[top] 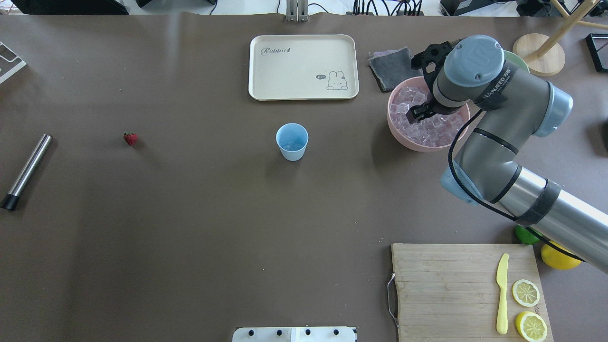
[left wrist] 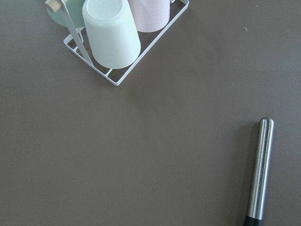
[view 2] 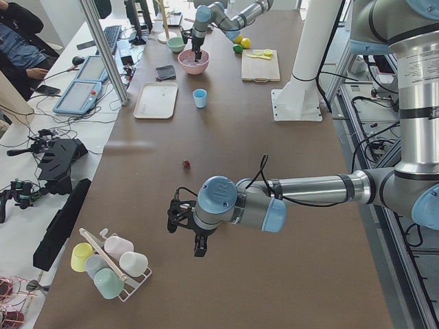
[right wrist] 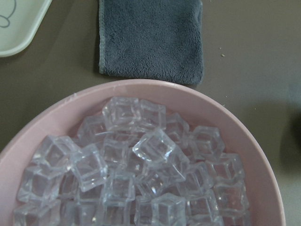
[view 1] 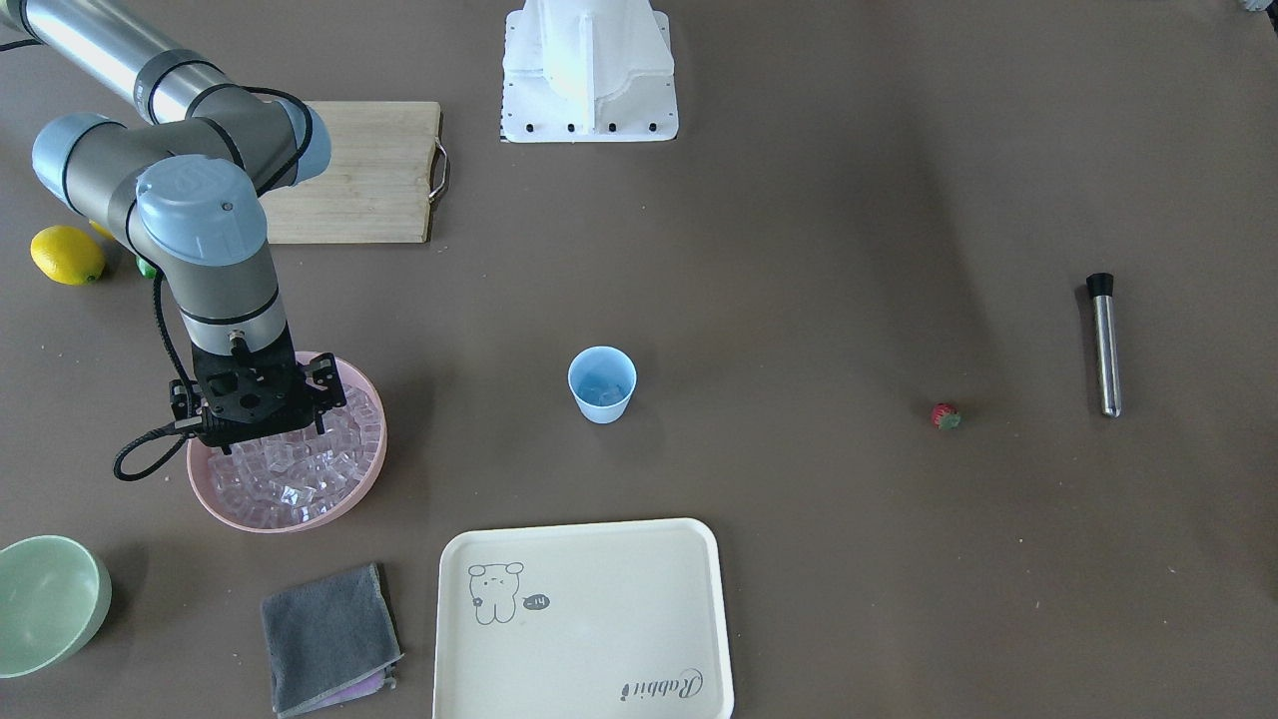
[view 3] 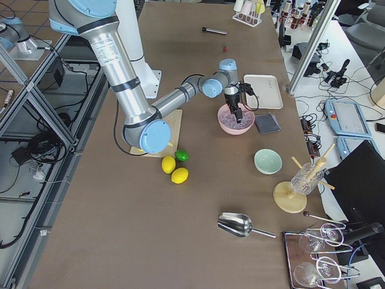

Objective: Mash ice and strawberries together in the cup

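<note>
The light-blue cup [top: 292,141] stands upright mid-table, with something glassy at its bottom. The ice [right wrist: 141,174] fills a pink bowl [top: 396,135]. My right gripper [top: 420,113] hangs just over that ice, fingers pointing down; it is open. The strawberry [top: 130,138] lies alone on the table, far from the cup. My left gripper [view 2: 199,248] shows only in the exterior left view, hovering over the table near a cup rack, and it is open.
A steel muddler [top: 26,171] lies near the table's left end, beyond the strawberry. A cream tray [top: 303,66], a grey cloth [top: 392,66], a green bowl [view 1: 45,599] and a cutting board [top: 465,285] with a knife and lemons surround the work area. The cup rack [left wrist: 117,33] holds several cups.
</note>
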